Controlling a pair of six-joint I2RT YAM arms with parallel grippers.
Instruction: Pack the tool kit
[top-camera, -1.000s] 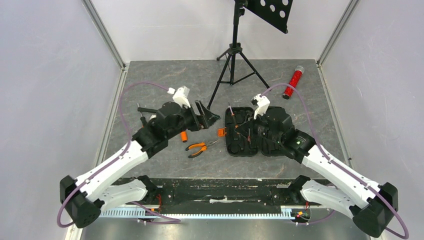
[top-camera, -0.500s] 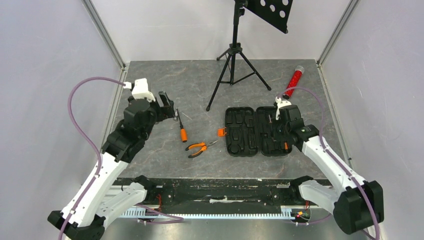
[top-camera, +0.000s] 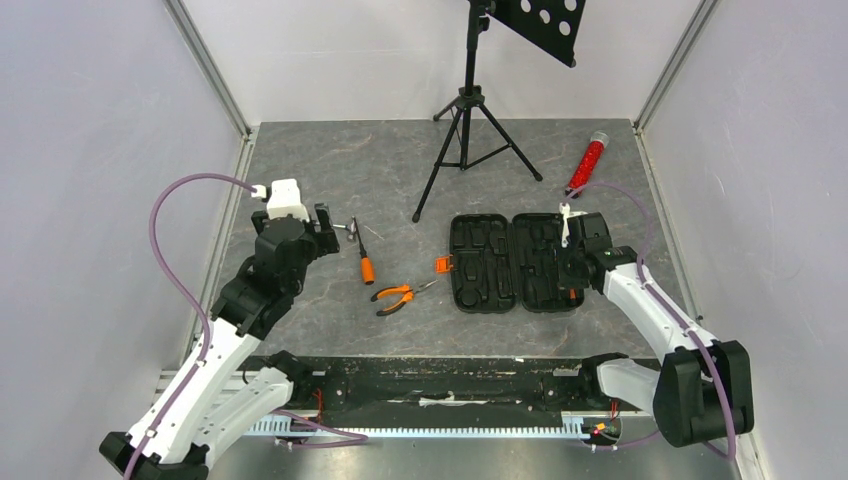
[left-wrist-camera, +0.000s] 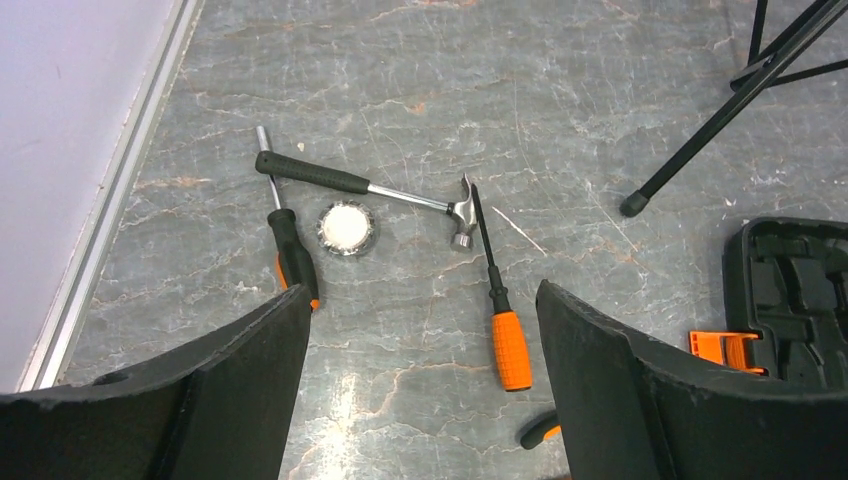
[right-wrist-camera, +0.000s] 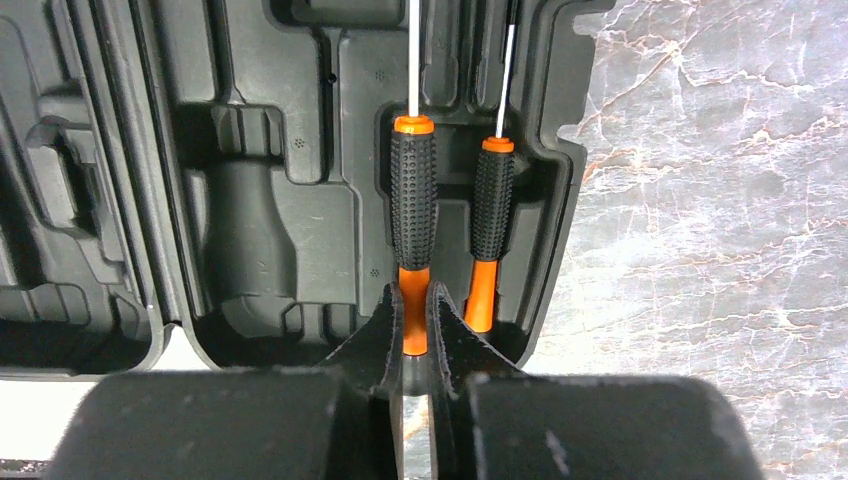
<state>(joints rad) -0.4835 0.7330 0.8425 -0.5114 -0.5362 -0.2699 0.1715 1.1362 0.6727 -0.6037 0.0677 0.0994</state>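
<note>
Pulling back from the middle, our left gripper (left-wrist-camera: 420, 300) now hangs wide open, a hammer (left-wrist-camera: 360, 185) ahead of its jaws, a loose screwdriver (left-wrist-camera: 510, 345) between them. Our right gripper (right-wrist-camera: 415, 300) has shifted over the open case (right-wrist-camera: 300, 200), jaws pinching the handle end of a seated screwdriver (right-wrist-camera: 413, 190); a second screwdriver (right-wrist-camera: 492, 205) lies just right of them. Other recesses look empty, so we judge packing barely begun.
</note>
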